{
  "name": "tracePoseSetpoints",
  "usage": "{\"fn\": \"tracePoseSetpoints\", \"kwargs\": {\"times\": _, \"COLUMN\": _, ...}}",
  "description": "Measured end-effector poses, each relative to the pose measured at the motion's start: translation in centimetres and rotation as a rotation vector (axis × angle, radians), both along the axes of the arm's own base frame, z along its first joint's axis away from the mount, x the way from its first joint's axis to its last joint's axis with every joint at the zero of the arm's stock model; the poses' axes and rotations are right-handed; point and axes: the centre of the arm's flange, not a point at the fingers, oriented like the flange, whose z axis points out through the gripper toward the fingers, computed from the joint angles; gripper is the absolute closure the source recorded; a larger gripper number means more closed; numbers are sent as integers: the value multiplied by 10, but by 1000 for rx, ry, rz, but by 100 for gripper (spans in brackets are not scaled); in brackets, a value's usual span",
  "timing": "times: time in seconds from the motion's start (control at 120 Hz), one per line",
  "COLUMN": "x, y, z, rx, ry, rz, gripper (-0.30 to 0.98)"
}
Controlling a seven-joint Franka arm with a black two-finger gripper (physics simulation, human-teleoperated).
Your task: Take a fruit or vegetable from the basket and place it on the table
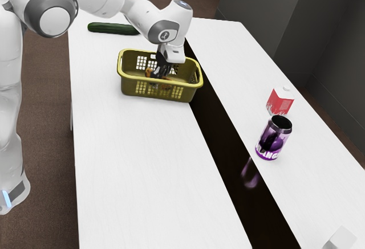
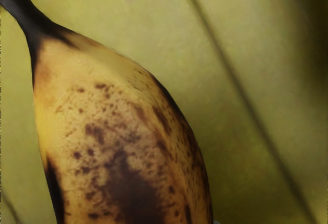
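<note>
My gripper (image 1: 162, 73) reaches down inside the yellow-green basket (image 1: 161, 92), which stands near the far end of the table. Low in the basket, an orange-brown piece of fruit (image 1: 149, 73) shows beside the gripper. A spotted, browning banana (image 2: 123, 131) with a dark stem lies close under my hand in the wrist view, over the basket's yellow-green floor (image 2: 256, 39). The basket wall and the dark hand parts hide how the fingers stand around it.
A cucumber (image 1: 113, 28) lies on the white table (image 1: 137, 175) behind the basket. A dark strip (image 1: 228, 163) runs along the table. Towards the exterior view's right stand a purple can (image 1: 274, 138) and a red-and-white carton (image 1: 280, 101); a white block (image 1: 341, 240) is near the corner.
</note>
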Motion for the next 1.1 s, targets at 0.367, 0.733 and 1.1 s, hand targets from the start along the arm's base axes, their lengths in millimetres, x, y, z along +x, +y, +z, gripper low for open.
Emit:
{"fn": "tracePoseSetpoints", "kwargs": {"times": 0.367, "x": 13, "y": -1, "z": 68, "rx": 19, "ry": -92, "rz": -9, "gripper": 56}}
{"fn": "tracePoseSetpoints", "kwargs": {"times": 0.733, "x": 36, "y": -80, "z": 157, "rx": -10, "ry": -157, "rz": -130, "gripper": 56}}
{"fn": "tracePoseSetpoints", "kwargs": {"times": 1.1, "x": 61, "y": -223, "z": 157, "rx": -31, "ry": -150, "rz": -319, "gripper": 56}}
